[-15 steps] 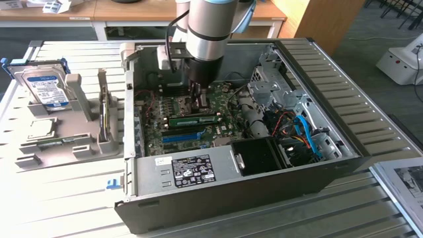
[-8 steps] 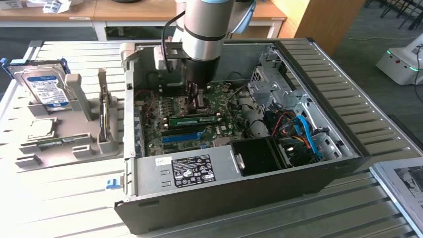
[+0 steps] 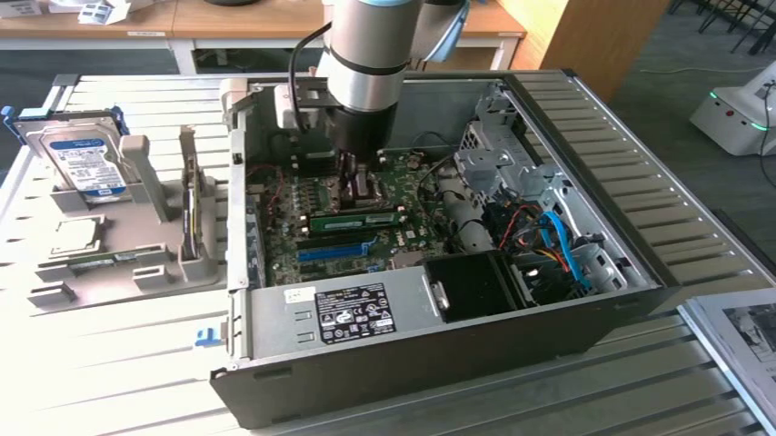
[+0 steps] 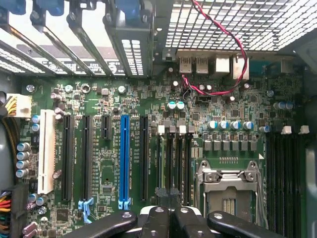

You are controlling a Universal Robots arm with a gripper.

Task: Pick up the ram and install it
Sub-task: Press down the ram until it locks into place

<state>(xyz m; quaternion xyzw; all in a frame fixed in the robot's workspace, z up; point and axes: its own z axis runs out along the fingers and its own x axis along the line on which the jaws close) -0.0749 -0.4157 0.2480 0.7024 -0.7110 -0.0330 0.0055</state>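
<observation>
The ram (image 3: 355, 219), a narrow green stick with dark chips, stands on edge in a slot on the motherboard (image 3: 406, 186) inside the open computer case. In the wrist view the ram (image 4: 161, 163) shows as a thin green edge in the memory slot nearest the black expansion slots. My gripper (image 3: 354, 189) hangs from the arm straight down into the case, just above the ram. The gripper (image 4: 168, 198) is shut, its dark fingers (image 4: 157, 218) pressed together with nothing between them. Whether the tips touch the ram I cannot tell.
A long blue slot (image 4: 124, 158) lies beside the black slots. The processor socket (image 4: 229, 191) is close to the fingers. Red wires (image 4: 233, 44) loop near the rear ports. Left of the case (image 3: 606, 218), a grey stand (image 3: 122, 245) holds a hard drive (image 3: 87, 163).
</observation>
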